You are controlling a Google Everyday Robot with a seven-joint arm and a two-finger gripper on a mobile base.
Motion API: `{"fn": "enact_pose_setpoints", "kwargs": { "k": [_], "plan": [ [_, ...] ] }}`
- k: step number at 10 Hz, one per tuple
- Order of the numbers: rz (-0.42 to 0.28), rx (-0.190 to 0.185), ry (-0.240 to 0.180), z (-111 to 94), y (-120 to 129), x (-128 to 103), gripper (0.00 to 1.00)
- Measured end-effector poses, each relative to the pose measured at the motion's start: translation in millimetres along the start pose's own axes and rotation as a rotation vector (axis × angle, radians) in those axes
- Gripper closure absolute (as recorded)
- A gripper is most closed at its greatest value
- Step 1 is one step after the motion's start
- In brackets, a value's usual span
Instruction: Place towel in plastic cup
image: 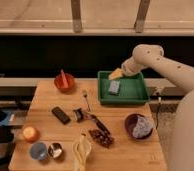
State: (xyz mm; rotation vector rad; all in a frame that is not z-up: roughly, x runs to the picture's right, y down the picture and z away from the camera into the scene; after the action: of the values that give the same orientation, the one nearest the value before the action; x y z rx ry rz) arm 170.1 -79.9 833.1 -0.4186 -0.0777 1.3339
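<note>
A crumpled pale blue-grey towel (pixel 140 127) lies in a dark purple bowl (pixel 128 121) at the table's right side. A blue plastic cup (pixel 38 150) stands at the front left corner of the table. My gripper (pixel 115 75) hangs over the back left corner of a green tray (pixel 135 96), far from both the towel and the cup. It holds nothing that I can see.
A grey-blue sponge (pixel 114 87) lies in the green tray. On the wooden table (pixel 45 100) are a red bowl (pixel 64 82), a fork (pixel 85 98), a black remote (pixel 60 115), an orange (pixel 30 133), a small metal cup (pixel 55 150), a banana (pixel 81 149) and dark grapes (pixel 101 137).
</note>
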Motion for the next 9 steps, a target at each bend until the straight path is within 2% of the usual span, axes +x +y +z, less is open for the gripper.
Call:
{"fn": "enact_pose_setpoints", "kwargs": {
  "k": [2, 4, 6, 8, 9],
  "plan": [
    [-0.005, 0.074, 0.072, -3, 0, -2, 0.2],
    [0.022, 0.136, 0.116, -14, -9, 15, 0.2],
    [0.073, 0.174, 0.144, -30, -18, 45, 0.2],
    [0.142, 0.211, 0.166, -47, -34, 83, 0.2],
    [0.172, 0.219, 0.18, -51, -34, 101, 0.2]
  ]
}}
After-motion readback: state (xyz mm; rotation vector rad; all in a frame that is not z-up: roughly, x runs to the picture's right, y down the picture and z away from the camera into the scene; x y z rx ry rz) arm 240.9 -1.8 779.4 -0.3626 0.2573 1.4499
